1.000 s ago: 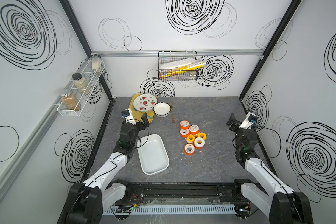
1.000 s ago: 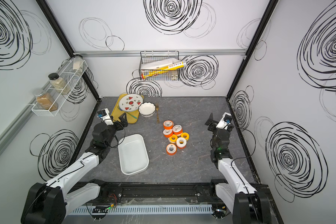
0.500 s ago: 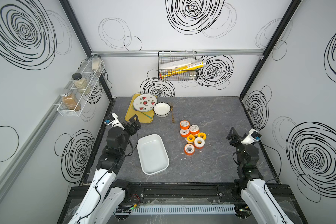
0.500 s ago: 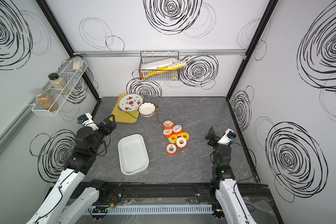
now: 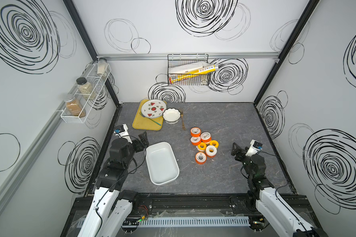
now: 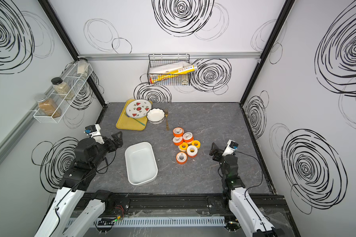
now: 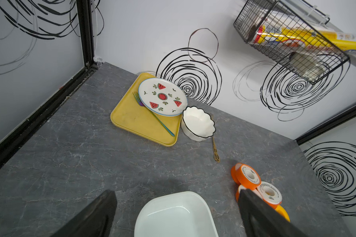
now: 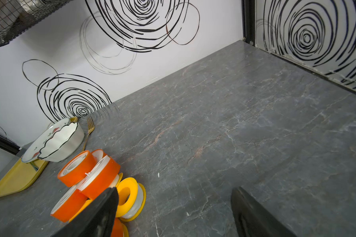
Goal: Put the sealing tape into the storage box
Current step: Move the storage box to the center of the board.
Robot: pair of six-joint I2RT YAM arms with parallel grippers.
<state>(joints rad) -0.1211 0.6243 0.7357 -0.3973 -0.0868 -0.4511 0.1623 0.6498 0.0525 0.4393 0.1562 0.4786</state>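
The sealing tape (image 5: 203,143) (image 6: 185,143) is a cluster of several orange and yellow spools lying right of centre on the grey table. The white storage box (image 5: 162,162) (image 6: 141,163) sits left of them, nothing inside. My left gripper (image 5: 141,140) (image 6: 115,140) hovers open by the box's far left corner; its wrist view shows the box (image 7: 173,215) between the open fingers of that gripper (image 7: 176,194). My right gripper (image 5: 235,148) (image 6: 214,148) (image 8: 175,190) is open, right of the spools, holding nothing. A yellow spool (image 8: 130,197) lies beside one finger.
A yellow tray (image 5: 140,123) at the back left carries a watermelon plate (image 5: 153,108) and a fork. A white fluted bowl (image 5: 171,116) and a gold fork (image 5: 182,120) lie beside it. A wire basket (image 5: 188,70) hangs on the back wall, a spice rack (image 5: 82,96) on the left wall.
Both arms have drawn back toward the front. The left gripper moved from beside the yellow tray to the box's far corner. The right gripper came nearer and closer to the spools.
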